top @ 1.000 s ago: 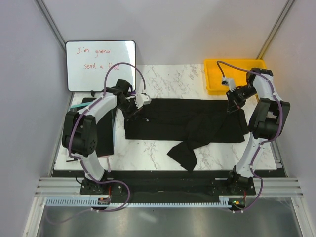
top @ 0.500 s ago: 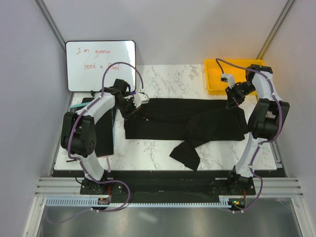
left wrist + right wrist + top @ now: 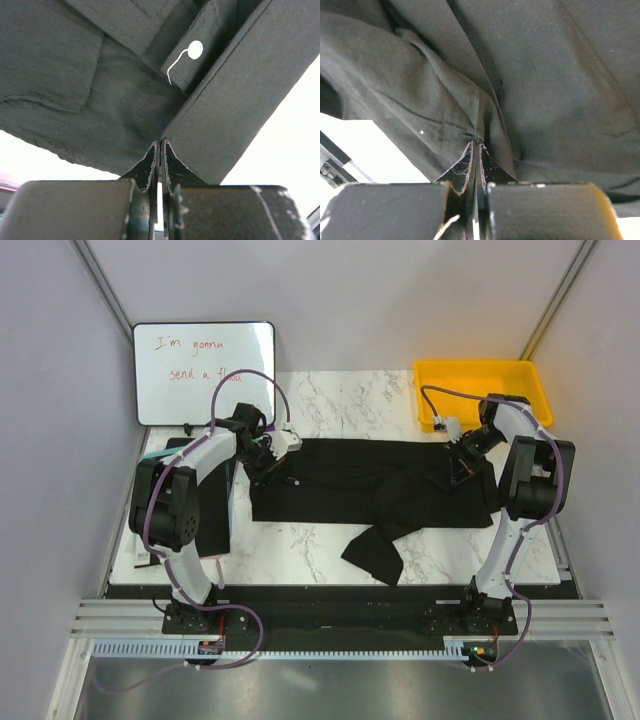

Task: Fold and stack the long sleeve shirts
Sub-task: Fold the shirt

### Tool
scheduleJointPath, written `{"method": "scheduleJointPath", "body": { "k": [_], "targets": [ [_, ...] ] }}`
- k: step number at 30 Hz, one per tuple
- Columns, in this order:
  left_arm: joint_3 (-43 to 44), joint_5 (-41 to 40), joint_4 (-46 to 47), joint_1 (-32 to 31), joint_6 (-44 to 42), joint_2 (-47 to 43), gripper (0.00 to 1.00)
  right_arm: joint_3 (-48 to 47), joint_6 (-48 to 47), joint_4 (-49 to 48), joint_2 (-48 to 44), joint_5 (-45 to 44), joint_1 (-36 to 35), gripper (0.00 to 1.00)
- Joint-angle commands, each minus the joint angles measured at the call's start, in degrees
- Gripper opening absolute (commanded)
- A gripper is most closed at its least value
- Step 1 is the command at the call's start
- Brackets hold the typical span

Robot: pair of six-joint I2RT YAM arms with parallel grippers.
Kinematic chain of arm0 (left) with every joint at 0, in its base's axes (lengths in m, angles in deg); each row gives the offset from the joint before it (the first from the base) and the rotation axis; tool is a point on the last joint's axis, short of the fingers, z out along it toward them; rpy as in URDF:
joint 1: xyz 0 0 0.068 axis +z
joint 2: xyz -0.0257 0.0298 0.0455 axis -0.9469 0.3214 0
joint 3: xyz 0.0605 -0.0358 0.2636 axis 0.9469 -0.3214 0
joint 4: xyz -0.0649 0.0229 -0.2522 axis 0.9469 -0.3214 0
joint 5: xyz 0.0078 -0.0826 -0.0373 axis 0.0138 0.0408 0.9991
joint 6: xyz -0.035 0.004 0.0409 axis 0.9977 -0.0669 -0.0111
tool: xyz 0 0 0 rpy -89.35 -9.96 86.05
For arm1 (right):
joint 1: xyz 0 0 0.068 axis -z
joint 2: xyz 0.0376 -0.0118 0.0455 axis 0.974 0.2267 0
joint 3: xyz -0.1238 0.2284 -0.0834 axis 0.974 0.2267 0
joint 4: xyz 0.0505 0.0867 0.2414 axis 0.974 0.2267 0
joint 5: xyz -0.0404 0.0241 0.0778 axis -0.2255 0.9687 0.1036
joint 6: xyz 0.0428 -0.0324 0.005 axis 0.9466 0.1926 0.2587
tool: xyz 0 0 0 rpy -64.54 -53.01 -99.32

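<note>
Fold step: your left gripper (image 3: pixel 159 146) and right gripper (image 3: pixel 476 148) each clamped on shirt (image 3: pixel 340 480), one per end. Next, likely open both, release cloth.

A black long sleeve shirt (image 3: pixel 330 480) lies spread as a wide band across the middle of the top view, running from left of centre to the right side. One sleeve (image 3: pixel 375 552) trails down from it toward the lower centre, ending in a flat, angular flap. A raised fold crosses the right half. In the left wrist view a small pale button (image 3: pixel 195 49) with a loose thread sits at upper centre, perhaps on a cuff.
</note>
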Motion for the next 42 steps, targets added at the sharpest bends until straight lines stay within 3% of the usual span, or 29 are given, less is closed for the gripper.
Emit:
{"method": "scheduleJointPath", "body": {
  "k": [1,12,22,23,24,25,27,29,31,32,34,42],
  "targets": [
    [2.4,0.3,2.0,0.0,3.0,-1.7,0.02,1.6,1.1,-3.4,-3.8,-1.3,-0.3,0.0],
    [5.1,-2.8,2.4,-2.9,3.7,0.0,0.02,-0.2,0.6,-2.7,-6.0,-2.4,2.9,0.0],
    [1.3,-7.5,5.6,-1.8,2.3,1.2,0.02,0.3,1.8,-4.6,-4.2,-2.1,2.8,0.0],
    [1.0,-8.5,6.0,-1.8,2.7,1.2,0.04,-0.3,3.2,-4.8,-4.0,-2.2,2.5,0.04],
    [0.4,-9.2,6.6,-1.6,3.5,1.0,0.2,-0.4,4.3,-5.3,-4.0,-2.4,2.5,0.31],
    [0.3,-10.0,7.3,-1.6,5.5,0.6,0.26,-1.0,5.0,-5.5,-4.2,-2.5,2.6,0.46],
    [-0.4,-11.5,8.8,-1.4,7.6,-1.6,0.44,-1.8,6.8,-5.2,-5.7,-2.7,3.4,0.89],
    [-1.1,-10.8,9.0,-1.4,9.8,-4.0,0.49,-2.1,5.6,-3.4,-7.2,-1.7,5.5,0.89],
    [-2.4,-7.4,8.9,-1.5,10.4,-7.8,0.5,0.2,2.6,0.6,-9.4,-1.3,7.1,0.77],
    [-2.8,-6.8,8.9,-1.8,10.9,-8.8,0.51,1.8,1.8,1.9,-11.2,-1.7,7.3,0.66],
    [-4.1,-5.9,8.6,-3.1,11.0,-10.3,0.5,7.8,0.2,1.5,-13.1,-2.2,7.2,0.58],
    [-7.1,-5.3,8.5,-5.5,11.9,-7.0,0.44,17.5,1.8,-8.0,-13.1,-6.6,6.8,0.52]
  ]
}}
